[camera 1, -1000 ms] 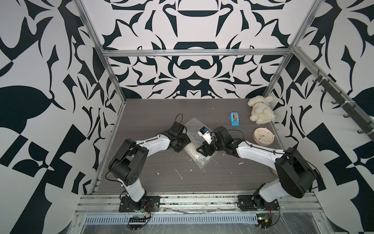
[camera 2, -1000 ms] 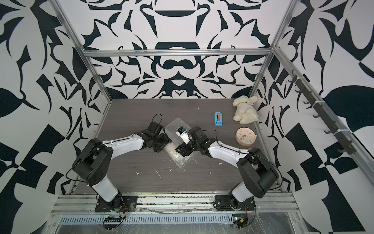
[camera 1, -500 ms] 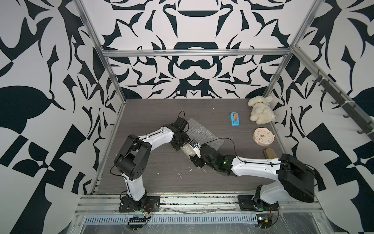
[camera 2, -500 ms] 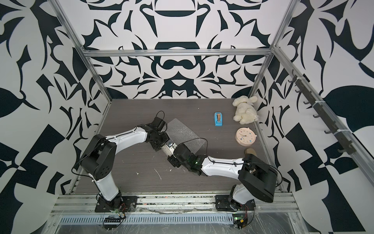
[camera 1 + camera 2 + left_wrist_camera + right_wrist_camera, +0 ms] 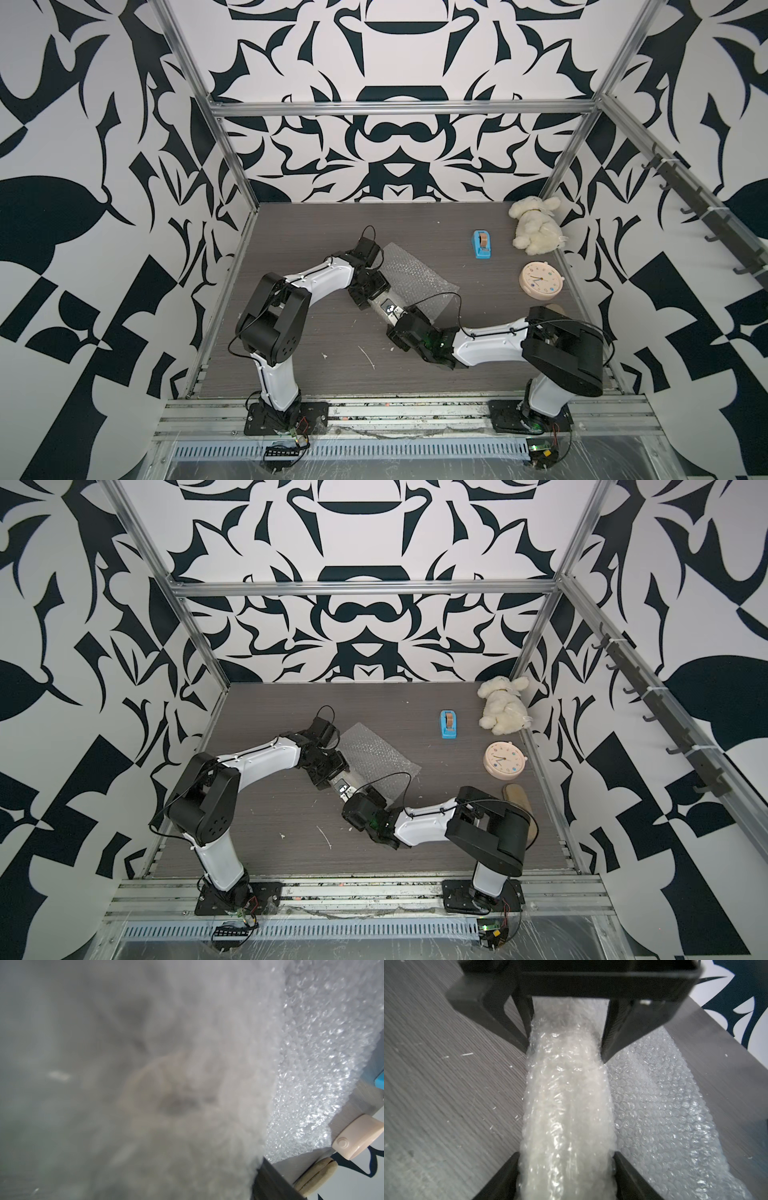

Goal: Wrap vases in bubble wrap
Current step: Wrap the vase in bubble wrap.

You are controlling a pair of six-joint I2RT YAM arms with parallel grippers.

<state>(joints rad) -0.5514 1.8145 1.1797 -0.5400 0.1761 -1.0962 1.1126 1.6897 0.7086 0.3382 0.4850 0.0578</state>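
Observation:
The vase (image 5: 566,1105) lies on its side on the table, rolled inside the bubble wrap (image 5: 654,1105), and only its pale shape shows through. My right gripper (image 5: 565,1154) is shut on the near end of the roll, one finger pressing each side. The left gripper (image 5: 566,1053) is shut on the far end in the same way. In both top views the two grippers (image 5: 370,296) (image 5: 397,322) meet nose to nose over the roll, mid-table. The loose bubble wrap (image 5: 411,274) (image 5: 374,754) spreads to the far right. The left wrist view is blurred by wrap (image 5: 311,1043).
A blue tape dispenser (image 5: 482,245), a cream plush toy (image 5: 536,226) and a round pink clock (image 5: 540,279) sit at the back right. A tan oblong thing (image 5: 517,798) lies behind the right arm's elbow. White scraps (image 5: 368,357) dot the near table.
The right arm has turned and come down a little at the near end of the roll and taken hold of it. The loose sheet now lies out toward the far right.

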